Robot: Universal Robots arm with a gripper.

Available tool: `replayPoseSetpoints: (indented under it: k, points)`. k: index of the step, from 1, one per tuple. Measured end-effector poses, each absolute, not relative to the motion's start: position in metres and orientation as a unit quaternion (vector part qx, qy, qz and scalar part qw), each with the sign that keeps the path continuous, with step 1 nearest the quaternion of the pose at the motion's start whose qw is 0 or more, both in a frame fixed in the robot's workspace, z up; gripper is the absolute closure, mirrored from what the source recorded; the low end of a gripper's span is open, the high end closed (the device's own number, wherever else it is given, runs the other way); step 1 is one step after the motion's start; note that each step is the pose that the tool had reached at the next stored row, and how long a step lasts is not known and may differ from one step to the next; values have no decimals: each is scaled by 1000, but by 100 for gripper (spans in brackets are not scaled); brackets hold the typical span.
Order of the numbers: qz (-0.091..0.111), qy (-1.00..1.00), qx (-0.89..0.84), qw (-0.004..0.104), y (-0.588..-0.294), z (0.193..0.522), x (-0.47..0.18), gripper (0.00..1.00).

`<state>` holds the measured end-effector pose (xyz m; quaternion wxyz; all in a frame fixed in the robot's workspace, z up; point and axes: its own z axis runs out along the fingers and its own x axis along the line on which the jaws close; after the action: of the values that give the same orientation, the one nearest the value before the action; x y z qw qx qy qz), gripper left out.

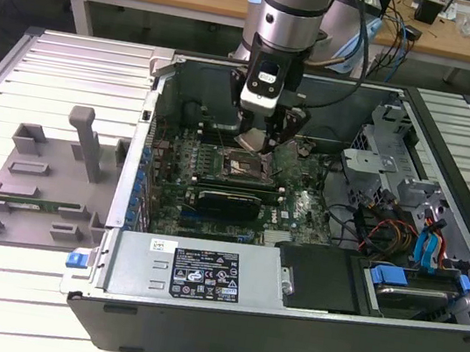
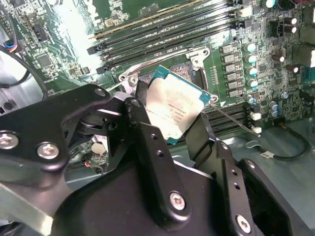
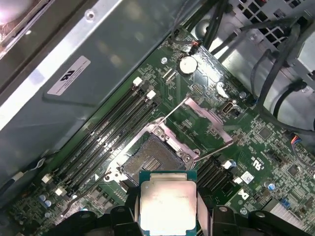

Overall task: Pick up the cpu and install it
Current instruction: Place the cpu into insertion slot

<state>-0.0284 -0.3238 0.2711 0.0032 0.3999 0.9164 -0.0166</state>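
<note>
Cpu: I see the cpu clamped between two black fingers, its silver top facing both wrist cameras and a green rim showing round it; in the second wrist view it hangs tilted, clear of the board

Gripper: the gripper is down inside the open computer case, low over the green board, its fingers pinching the cpu by two opposite edges

Socket: the dark square socket lies uncovered on the board, close to the held cpu; the cpu is not seated in it, and from here I cannot tell how much gap is left between them

Cover plate: a bright metal plate stands swung open just beside the socket

Memory slots: long black slots run in a row along one side of the socket

Battery: a round silver cell sits on the board, beyond the cover plate

Case: it lies flat on a pale slatted table with its open side up; coloured cables and a drive with blue tabs fill the end at the exterior view's right

Tray: a grey moulded tray rests on the table at the exterior view's left of the case, well apart from the gripper

Green stick: a long narrow green stick lies in the tray
</note>
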Motion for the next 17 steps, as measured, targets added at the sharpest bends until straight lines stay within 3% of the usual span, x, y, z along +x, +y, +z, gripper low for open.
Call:
replayPoseSetpoints:
  k: [17]
  points:
    - [-17,852,523,1,-324,270,-28,45]
